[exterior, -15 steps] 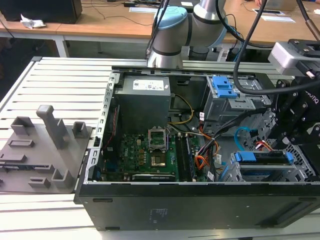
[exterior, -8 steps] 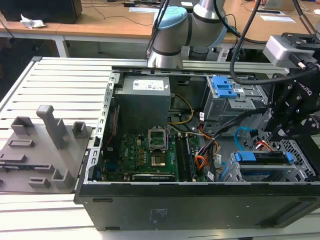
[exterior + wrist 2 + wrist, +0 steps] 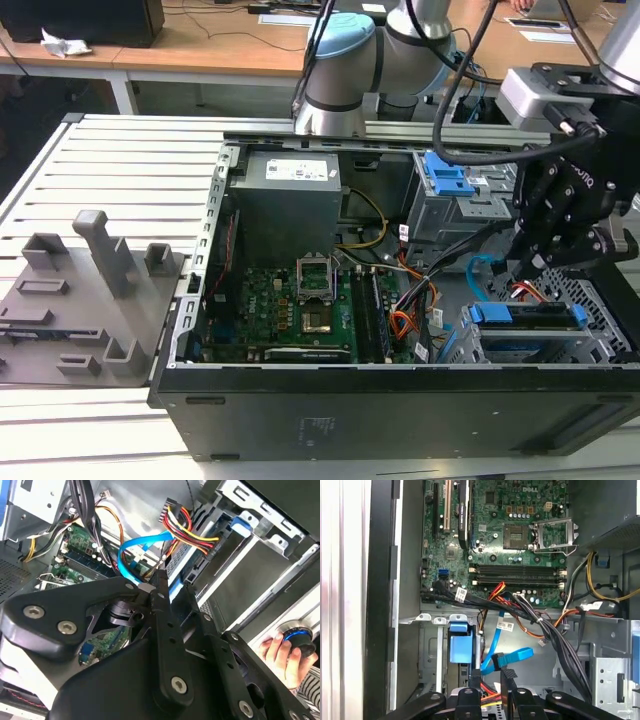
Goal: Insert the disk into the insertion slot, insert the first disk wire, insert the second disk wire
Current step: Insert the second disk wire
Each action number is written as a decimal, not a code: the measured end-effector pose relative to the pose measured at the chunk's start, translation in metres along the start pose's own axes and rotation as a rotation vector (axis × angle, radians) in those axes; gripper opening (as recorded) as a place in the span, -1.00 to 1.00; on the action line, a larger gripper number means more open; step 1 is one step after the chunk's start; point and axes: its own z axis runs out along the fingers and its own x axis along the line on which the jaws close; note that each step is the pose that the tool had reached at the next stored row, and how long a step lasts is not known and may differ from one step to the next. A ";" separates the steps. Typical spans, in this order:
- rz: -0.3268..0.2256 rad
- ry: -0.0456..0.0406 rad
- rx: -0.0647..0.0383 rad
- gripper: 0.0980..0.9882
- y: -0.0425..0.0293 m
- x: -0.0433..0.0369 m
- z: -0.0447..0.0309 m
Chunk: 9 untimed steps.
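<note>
Disk: the disk (image 3: 528,315) lies in the insertion slot (image 3: 604,322), at the near corner of the case on the exterior view's right. We judge this step done.
Gripper: the gripper (image 3: 536,268) hangs just behind the disk. Its fingers (image 3: 506,685) are part open, not yet closed on the plug end of the second disk wire (image 3: 514,657), as we read it.
Second disk wire: it loops light blue from the board side to the fingertips. We judge it not yet plugged in.
First disk wire: the first disk wire (image 3: 193,532) runs red and yellow to the back of the drive. It looks seated to us, though its plug is partly hidden.
Farther back: the taller cage (image 3: 447,200) with its blue latch, then the arm's base (image 3: 335,90).
Views: the second wrist view shows a person's hand (image 3: 279,652) on a knob. The first wrist view lays out the motherboard (image 3: 510,530). The exterior view shows a grey fixture plate (image 3: 80,300) outside the case.
</note>
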 end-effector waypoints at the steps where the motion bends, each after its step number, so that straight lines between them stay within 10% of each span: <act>1: -0.004 0.0001 0.000 -0.54 0.0000 -0.0011 0.0000; 9: -0.037 0.0012 0.000 -0.54 0.0098 -0.0090 0.0013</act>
